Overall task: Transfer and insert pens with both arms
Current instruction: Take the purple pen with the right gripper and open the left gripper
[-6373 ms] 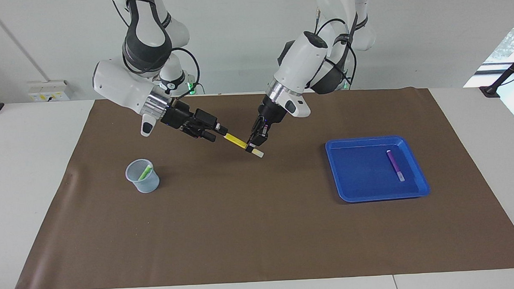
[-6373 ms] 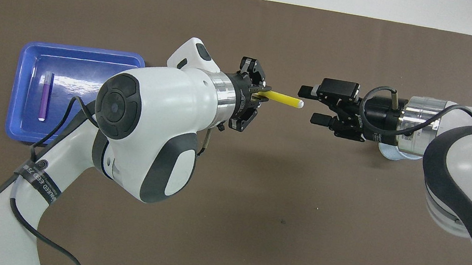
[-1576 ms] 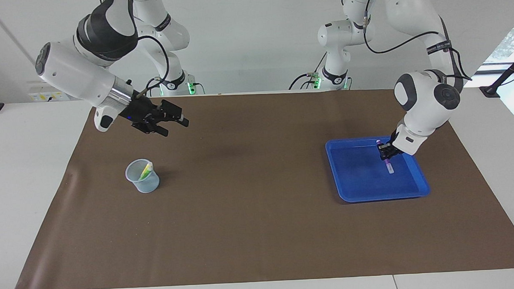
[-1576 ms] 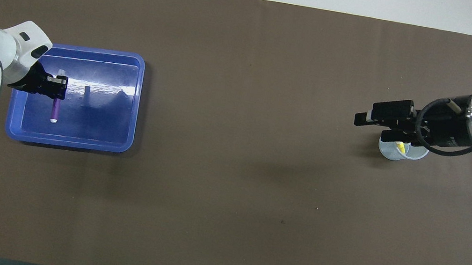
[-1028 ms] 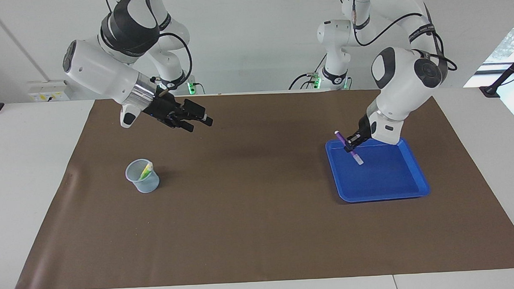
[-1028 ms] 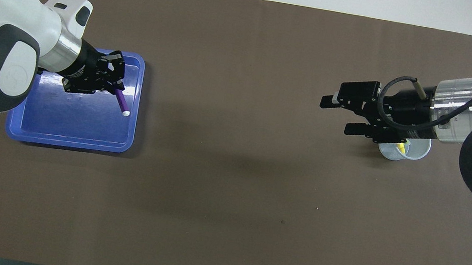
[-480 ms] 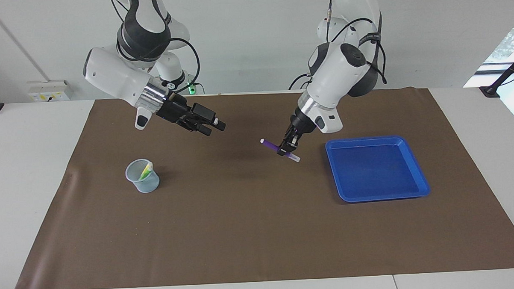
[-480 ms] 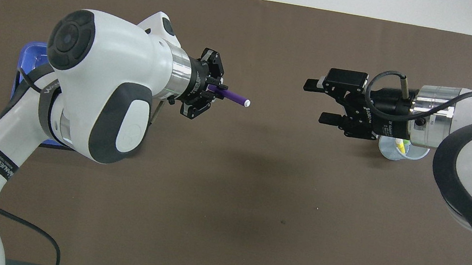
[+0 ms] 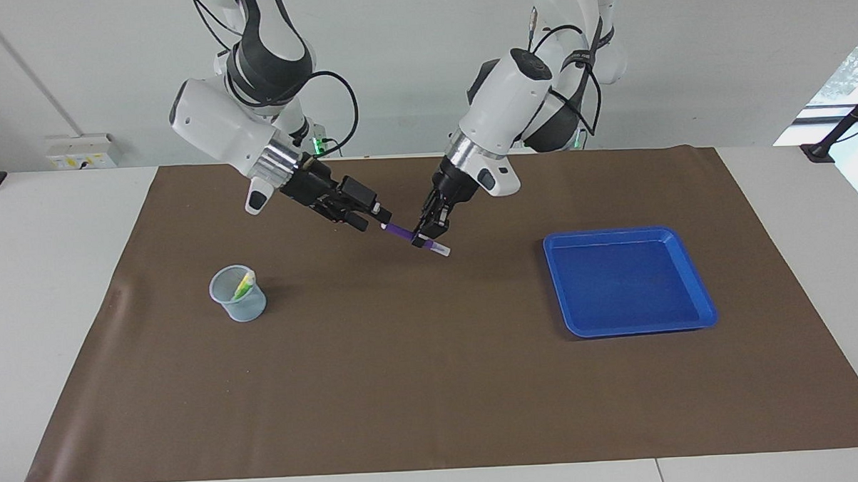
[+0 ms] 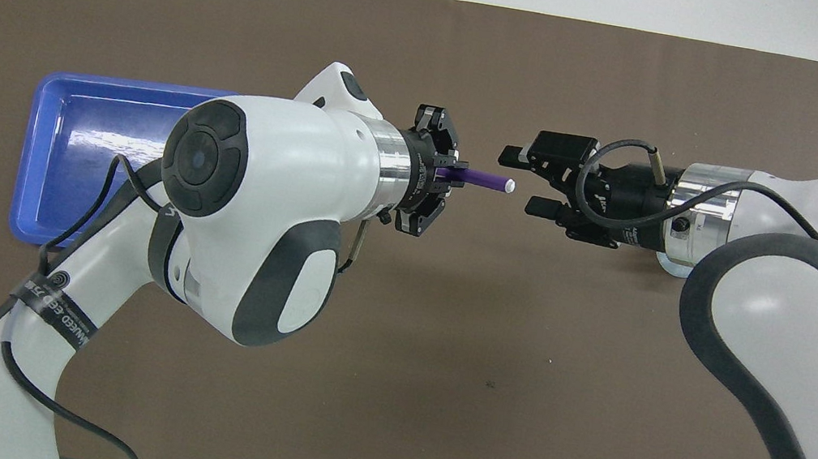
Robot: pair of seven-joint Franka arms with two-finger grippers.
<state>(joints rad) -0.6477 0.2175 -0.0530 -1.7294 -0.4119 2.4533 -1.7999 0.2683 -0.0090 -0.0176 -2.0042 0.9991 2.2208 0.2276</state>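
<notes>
The purple pen (image 9: 402, 233) (image 10: 478, 180) hangs at a slant over the middle of the mat, with my left gripper (image 9: 429, 237) (image 10: 454, 175) shut on its capped end. Its free end points at my right gripper (image 9: 371, 216) (image 10: 519, 179), which is open, the pen's tip just reaching in between its fingertips without a grip. The green and yellow pens (image 9: 244, 284) stand in a pale cup (image 9: 239, 303) toward the right arm's end of the table. In the overhead view the right wrist hides most of the cup (image 10: 668, 264).
A blue tray (image 9: 630, 280) (image 10: 100, 156) lies on the brown mat (image 9: 434, 383) toward the left arm's end of the table. The mat covers most of the white table.
My left gripper has carried the purple pen from over the tray to over the mat's middle. The right gripper has come to meet it, so the pen's tip now sits at its fingertips.
</notes>
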